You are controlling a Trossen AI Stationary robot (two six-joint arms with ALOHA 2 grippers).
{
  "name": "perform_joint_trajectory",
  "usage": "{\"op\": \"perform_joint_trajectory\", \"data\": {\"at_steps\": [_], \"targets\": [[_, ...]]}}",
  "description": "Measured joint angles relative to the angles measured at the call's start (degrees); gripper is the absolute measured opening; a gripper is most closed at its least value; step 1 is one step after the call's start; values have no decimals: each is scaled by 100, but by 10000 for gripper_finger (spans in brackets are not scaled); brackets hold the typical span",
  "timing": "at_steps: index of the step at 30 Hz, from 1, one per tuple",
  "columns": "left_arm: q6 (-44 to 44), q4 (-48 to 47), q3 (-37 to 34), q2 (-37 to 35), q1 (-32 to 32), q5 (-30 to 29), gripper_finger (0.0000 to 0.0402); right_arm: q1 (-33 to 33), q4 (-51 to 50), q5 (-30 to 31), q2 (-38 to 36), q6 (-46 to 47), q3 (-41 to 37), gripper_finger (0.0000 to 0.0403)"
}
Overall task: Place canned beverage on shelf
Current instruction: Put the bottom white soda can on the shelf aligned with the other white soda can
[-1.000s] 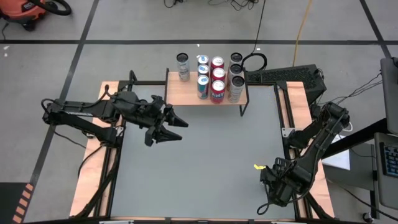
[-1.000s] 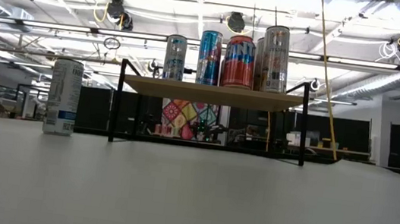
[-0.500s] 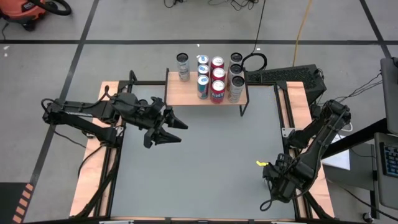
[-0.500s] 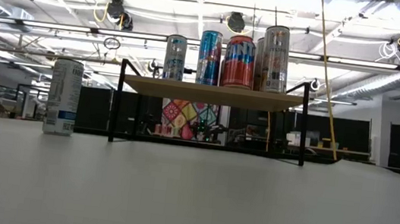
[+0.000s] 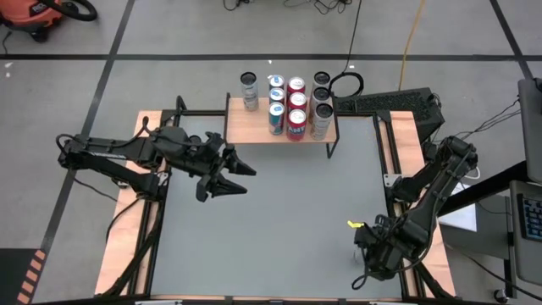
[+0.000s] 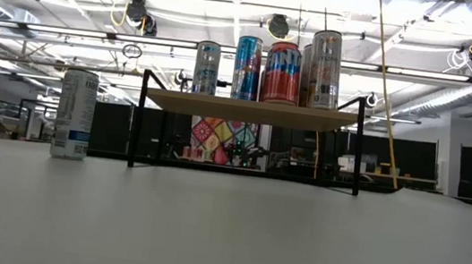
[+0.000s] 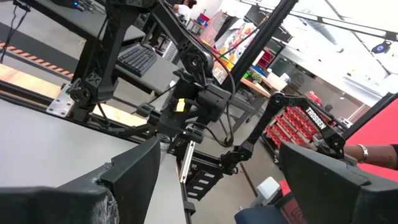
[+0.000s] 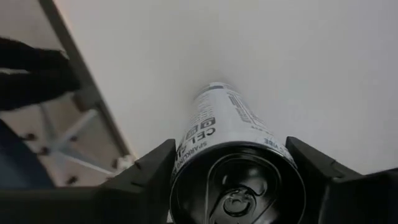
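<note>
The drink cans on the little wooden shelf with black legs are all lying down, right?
No. The drink cans on the little light wooden shelf with thin black legs are all standing upright, not lying down. The low view shows it.

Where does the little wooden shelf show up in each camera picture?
High view: the shelf sits top centre.
Low view: centre, on black legs.
Left wrist view: not in it.
Right wrist view: not in it.
Shared landmark: the red cans standing on it.
</note>
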Motion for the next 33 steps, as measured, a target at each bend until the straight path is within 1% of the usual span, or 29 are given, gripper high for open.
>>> {"op": "perform_joint_trajectory", "data": {"at_steps": [7,12,17,20,24,27,30,33], "targets": [[35,4,0,0,-193,-45,329,-167,386,6,7,718,146,210],[42,10,0,0,-369,-327,329,-363,794,226,7,1178,177,209],[46,112,0,0,-561,-647,329,-544,1382,739,7,1511,177,209],[192,134,0,0,-687,-888,329,-628,1873,1093,7,1553,177,209],[602,-17,0,0,-887,-1240,329,-694,2346,1793,7,1482,181,208],[890,-154,0,0,-1045,-1670,329,-756,2626,2312,7,1480,181,208],[1209,-293,0,0,-1232,-2100,329,-844,3125,2580,-15,1428,181,208],[1724,-547,0,0,-1440,-2318,329,-971,3698,2715,-17,1277,181,208]]}}
